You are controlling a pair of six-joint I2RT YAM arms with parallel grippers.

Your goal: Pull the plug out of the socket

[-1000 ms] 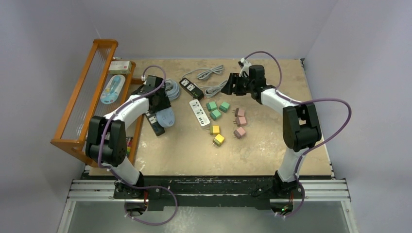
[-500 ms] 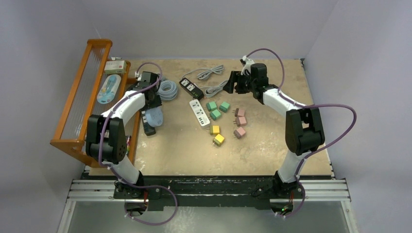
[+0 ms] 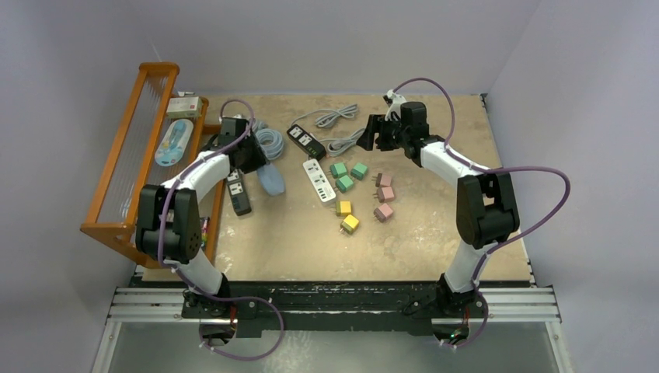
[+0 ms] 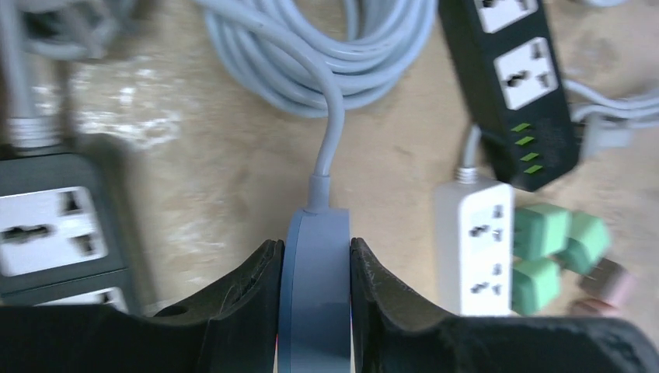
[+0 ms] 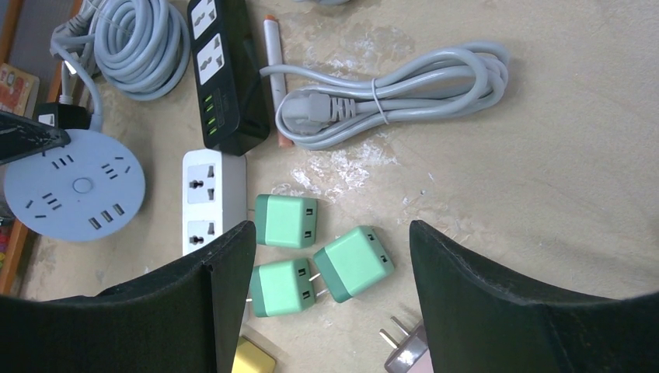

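My left gripper (image 4: 315, 249) is shut on the rim of a round blue-grey socket disc (image 4: 315, 303), held edge-on above the table, with its grey cable running to a coil (image 4: 326, 54). From above, the disc (image 3: 270, 180) sits at the left gripper (image 3: 260, 166), right of a black socket strip (image 3: 238, 193). The disc's face (image 5: 74, 194) has nothing plugged into it. Three green plugs (image 5: 353, 263) lie loose under my open right gripper (image 5: 330, 233), which hovers at the back (image 3: 373, 132). Yellow plugs (image 3: 347, 216) and pink plugs (image 3: 383, 194) lie loose nearby.
A white socket strip (image 3: 319, 180) and a second black strip (image 3: 306, 141) lie mid-table. A bundled grey power cord (image 5: 396, 93) lies behind the plugs. A wooden rack (image 3: 132, 155) holding small packages runs along the left edge.
The left gripper has shut on the round socket. The right gripper opened a little wider and has barely moved.
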